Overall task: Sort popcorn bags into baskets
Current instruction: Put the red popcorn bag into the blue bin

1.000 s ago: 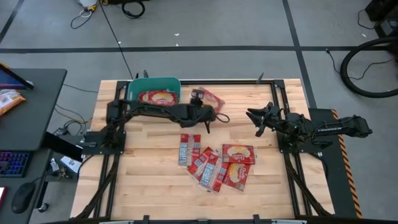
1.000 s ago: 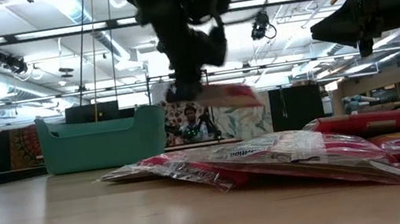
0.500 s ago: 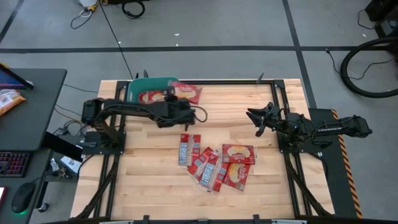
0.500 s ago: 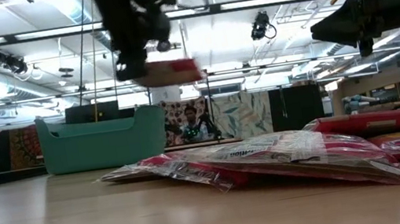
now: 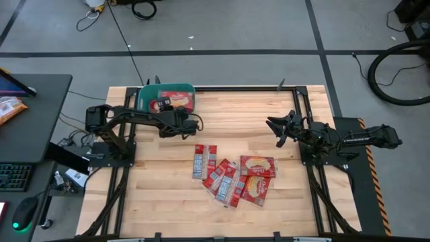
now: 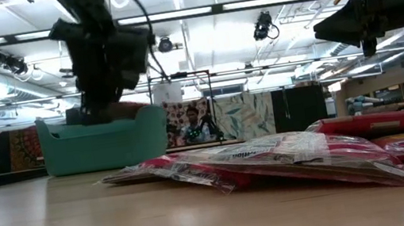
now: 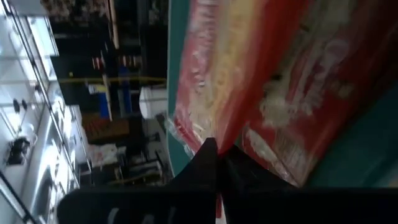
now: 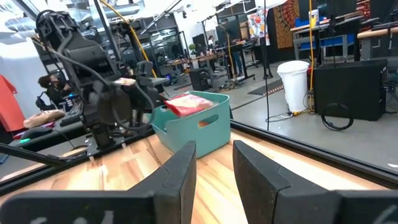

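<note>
The teal basket (image 5: pixel 144 94) stands at the table's far left corner, also in the low view (image 6: pixel 102 144) and the right wrist view (image 8: pixel 205 121). My left gripper (image 5: pixel 161 105) is over it, shut on a red popcorn bag (image 5: pixel 179 100). In the left wrist view a second red bag (image 7: pixel 311 99) lies in the basket beside the held one. Several more popcorn bags (image 5: pixel 232 175) lie in a loose pile on the middle of the table (image 6: pixel 272 154). My right gripper (image 5: pixel 275 128) hangs open above the table's right side, touching nothing. My left gripper pinches one popcorn bag at its edge (image 7: pixel 208 127) between its two shut fingers. It reaches in slanting from the table's left side, over the basket. The bag (image 8: pixel 186 102) lies tilted in the basket, with one part showing above the rim.
The black frame rails run along the table's far edge (image 5: pixel 255 87) and right side (image 5: pixel 302 134). Bare wood lies between the basket and the pile. A desk with a keyboard (image 5: pixel 13 178) stands left of the table.
My left gripper has carried the bag from above the table's middle toward the far left corner and down into the basket, staying shut on it. The bag, first held high, now sits low at the basket's rim.
</note>
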You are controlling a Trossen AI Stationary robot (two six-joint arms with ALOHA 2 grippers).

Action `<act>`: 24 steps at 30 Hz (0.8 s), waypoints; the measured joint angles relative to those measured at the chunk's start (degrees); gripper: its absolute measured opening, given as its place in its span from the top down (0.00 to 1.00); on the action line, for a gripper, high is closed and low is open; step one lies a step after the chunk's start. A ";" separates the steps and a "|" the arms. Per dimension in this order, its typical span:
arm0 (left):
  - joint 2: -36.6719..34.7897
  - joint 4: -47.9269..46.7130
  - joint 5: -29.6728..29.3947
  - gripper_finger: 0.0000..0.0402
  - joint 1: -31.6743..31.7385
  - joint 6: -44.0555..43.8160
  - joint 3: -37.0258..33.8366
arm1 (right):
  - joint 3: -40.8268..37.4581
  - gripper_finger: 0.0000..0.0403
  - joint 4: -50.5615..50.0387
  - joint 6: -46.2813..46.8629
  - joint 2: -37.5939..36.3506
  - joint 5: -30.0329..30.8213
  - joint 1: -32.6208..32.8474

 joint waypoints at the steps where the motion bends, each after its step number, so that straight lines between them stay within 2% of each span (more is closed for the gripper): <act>1: 0.00 0.04 0.23 0.98 0.57 -0.52 -0.78 | 0.00 0.73 -0.01 0.00 0.00 -0.01 0.00; 7: 0.00 0.04 0.36 0.84 2.85 -3.78 -3.73 | 0.00 0.73 -0.01 0.00 0.00 -0.02 -0.02; 14: -0.20 -0.96 0.66 0.68 1.45 -3.10 -2.35 | 0.00 0.73 -0.01 0.00 0.00 -0.02 -0.01; 21: -2.22 -0.83 0.36 0.65 -2.18 -3.13 1.90 | 0.00 0.73 -0.01 0.00 0.00 -0.02 0.00; 24: -2.49 3.56 0.00 0.65 -5.46 1.64 3.58 | 0.00 0.73 -0.01 0.00 0.00 -0.10 -0.01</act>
